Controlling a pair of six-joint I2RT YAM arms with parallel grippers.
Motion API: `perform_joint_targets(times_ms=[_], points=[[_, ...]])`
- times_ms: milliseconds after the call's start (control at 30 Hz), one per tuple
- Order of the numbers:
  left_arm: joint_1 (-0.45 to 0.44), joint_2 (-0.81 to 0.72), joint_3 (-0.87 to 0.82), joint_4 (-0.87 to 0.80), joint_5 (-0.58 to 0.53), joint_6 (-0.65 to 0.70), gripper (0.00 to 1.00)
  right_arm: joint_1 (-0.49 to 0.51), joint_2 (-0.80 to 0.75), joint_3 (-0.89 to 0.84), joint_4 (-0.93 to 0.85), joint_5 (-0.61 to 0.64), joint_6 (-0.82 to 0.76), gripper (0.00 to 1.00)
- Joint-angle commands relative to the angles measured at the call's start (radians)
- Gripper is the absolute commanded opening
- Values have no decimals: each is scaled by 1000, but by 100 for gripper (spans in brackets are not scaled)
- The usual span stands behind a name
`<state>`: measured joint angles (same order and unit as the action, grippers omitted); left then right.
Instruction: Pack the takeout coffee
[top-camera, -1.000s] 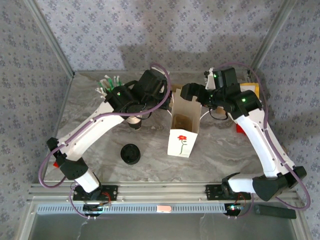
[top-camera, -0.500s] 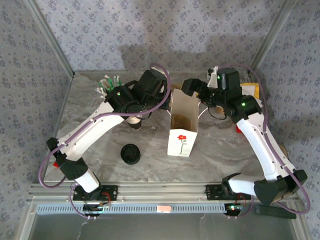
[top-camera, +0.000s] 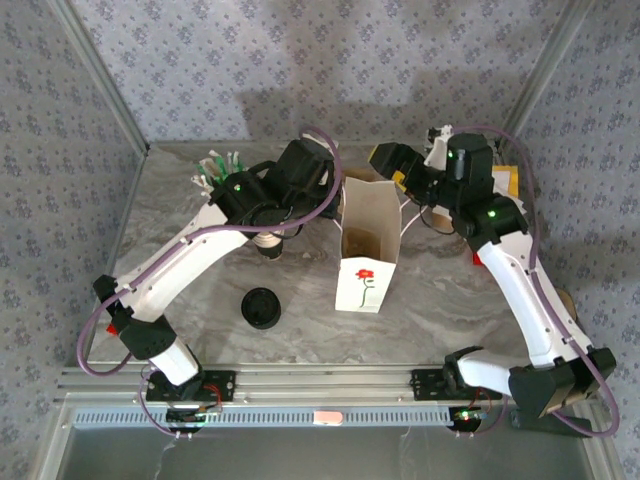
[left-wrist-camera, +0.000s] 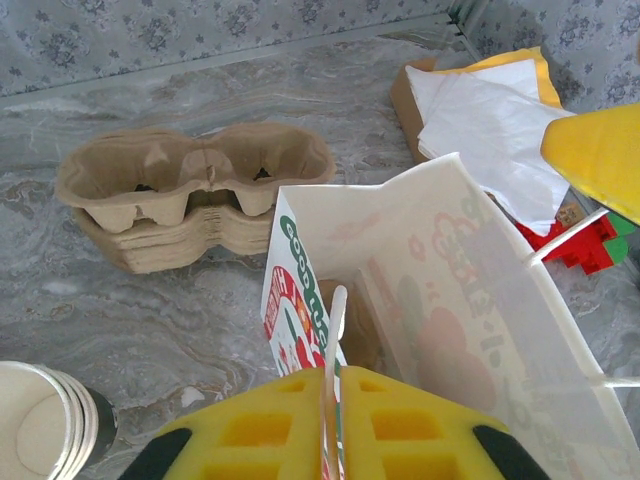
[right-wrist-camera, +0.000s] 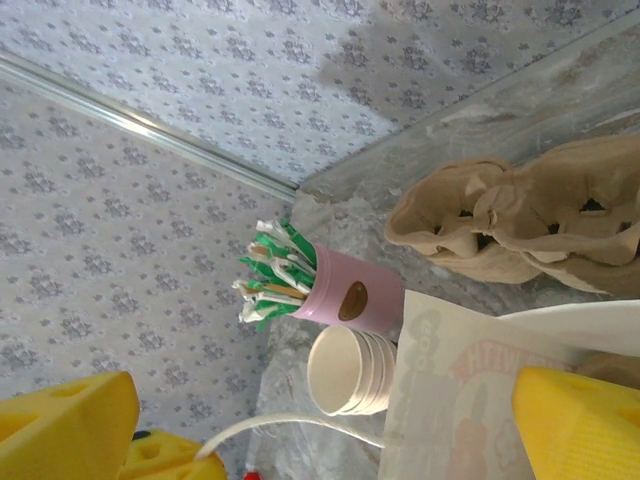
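Left claw (left-wrist-camera: 334, 400) pinched tight on the rim of the paper bag (left-wrist-camera: 440, 290), arm reaching forward and bent inward, right claw (right-wrist-camera: 320, 400) spread wide, holding nothing, beside the bag's far corner, stack of open paper cups to the left of the left claw

Paper bag (left-wrist-camera: 450, 260): green lettering on outer side panel starts "Goo", remainder unreadable. Red print below it and faint see-through print too blurred to read.
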<state>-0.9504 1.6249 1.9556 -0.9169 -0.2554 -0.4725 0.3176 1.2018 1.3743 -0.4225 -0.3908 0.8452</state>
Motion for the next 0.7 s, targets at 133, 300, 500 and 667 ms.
perform_joint_targets(times_ms=[133,300,500,667], points=[[-5,-23,40,-14,-21,15,32,-38,7,-49,201,-163,163,100],[-5,-19,64,-13,-25,29,46,-56,36,-44,323,-290,226,100],[-5,-23,88,-3,-13,41,63,-72,64,1,337,-375,214,100],[-5,-54,94,31,-22,52,80,-97,68,88,224,-371,104,100]])
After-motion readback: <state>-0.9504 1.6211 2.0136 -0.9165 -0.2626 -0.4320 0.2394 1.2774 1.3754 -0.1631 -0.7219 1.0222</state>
